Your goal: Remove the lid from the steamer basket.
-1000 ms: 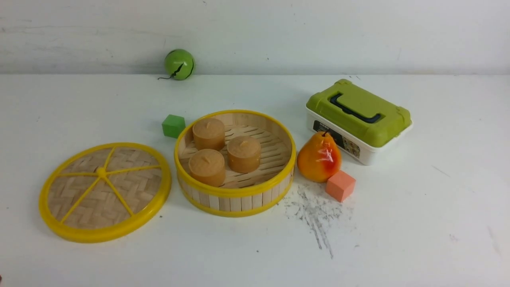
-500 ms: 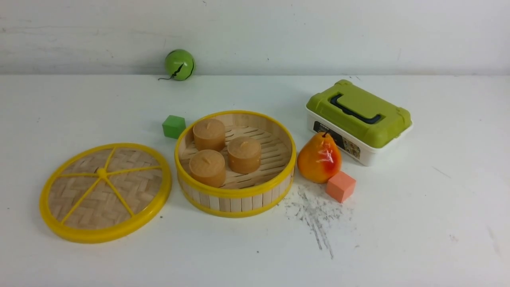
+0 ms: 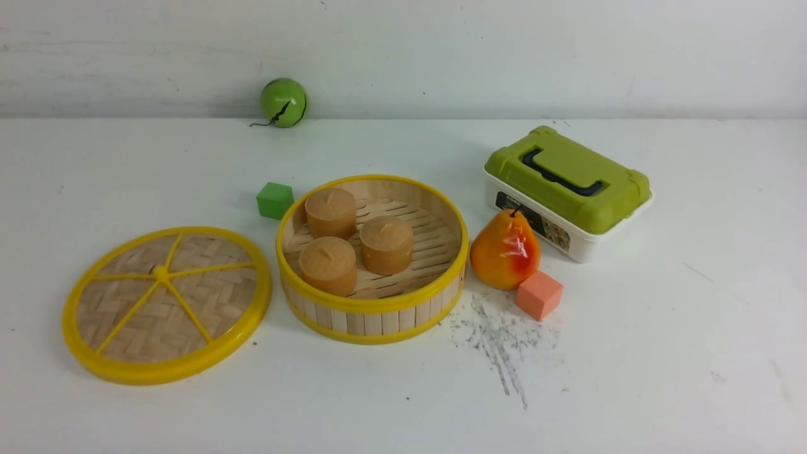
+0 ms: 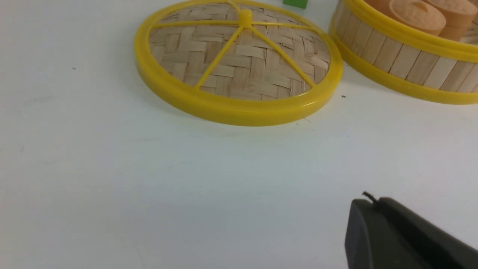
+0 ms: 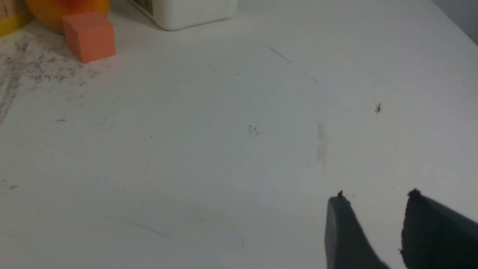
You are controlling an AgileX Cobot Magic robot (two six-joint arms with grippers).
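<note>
Lid (image 3: 165,304): off, steamer basket's (image 3: 372,321) nine o'clock; task apparently complete. Left tool (image 4: 369,200): closed, newly gone from front view. Right tool (image 5: 377,193): open.

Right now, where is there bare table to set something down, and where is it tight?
Free: the front strip nearer the robot than the lid and steamer basket, and right of the pink cube. Crowded: basket, pear, cube and green-lidded box sit close together.

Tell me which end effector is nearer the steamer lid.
Left. The left end effector sits just short of the lid; the right one is beyond the basket, far off.
</note>
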